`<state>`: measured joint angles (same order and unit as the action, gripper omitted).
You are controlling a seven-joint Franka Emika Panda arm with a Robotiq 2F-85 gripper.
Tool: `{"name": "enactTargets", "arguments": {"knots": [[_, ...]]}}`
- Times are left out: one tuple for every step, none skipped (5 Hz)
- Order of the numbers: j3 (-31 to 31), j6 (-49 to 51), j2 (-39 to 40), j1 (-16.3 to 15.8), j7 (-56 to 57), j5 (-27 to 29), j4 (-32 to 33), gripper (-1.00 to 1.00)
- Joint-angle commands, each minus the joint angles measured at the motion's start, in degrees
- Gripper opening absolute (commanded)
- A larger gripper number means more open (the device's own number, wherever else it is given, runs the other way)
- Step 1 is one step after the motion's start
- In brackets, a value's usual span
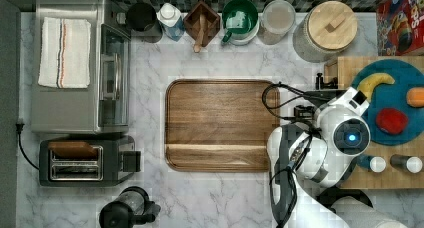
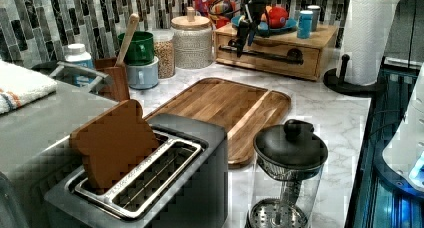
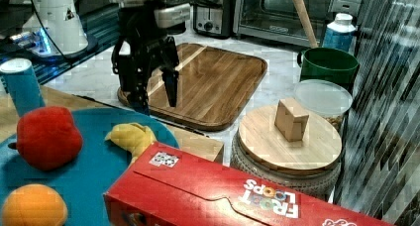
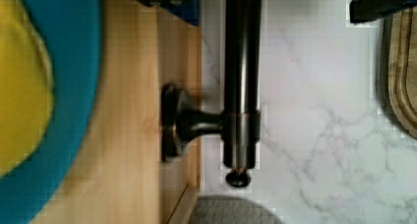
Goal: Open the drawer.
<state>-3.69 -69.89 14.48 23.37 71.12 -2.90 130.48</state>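
Gripper [image 3: 157,94]: fingers spread apart, pointing down, hovering over the black bar handle [image 4: 241,76] near one end post. Nothing clamped. Drawer [image 2: 272,54]: closed, in the light wooden box at the bench's back edge in the left view, right of the lidded jar [image 2: 192,35]. Blue plate [image 3: 94,171] with fruit sits on the box. Red cereal box [image 3: 223,191] reads "FROOT LOOPS", upside down.
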Motion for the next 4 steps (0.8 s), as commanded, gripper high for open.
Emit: {"name": "enactTargets", "arguments": {"knots": [[0.3,-2.6,-1.1,-3.2,-6.6,-2.1,4.2,1.00],[3.9,6.9,-2.4,-1.4,-2.0,1.6,1.0,1.00],[7.0,15.8,0.5,-0.2,1.4,5.7,-4.4,1.00],[6.6,12.7,3.1,-2.5,2.5,6.9,-5.0,1.00]]}}
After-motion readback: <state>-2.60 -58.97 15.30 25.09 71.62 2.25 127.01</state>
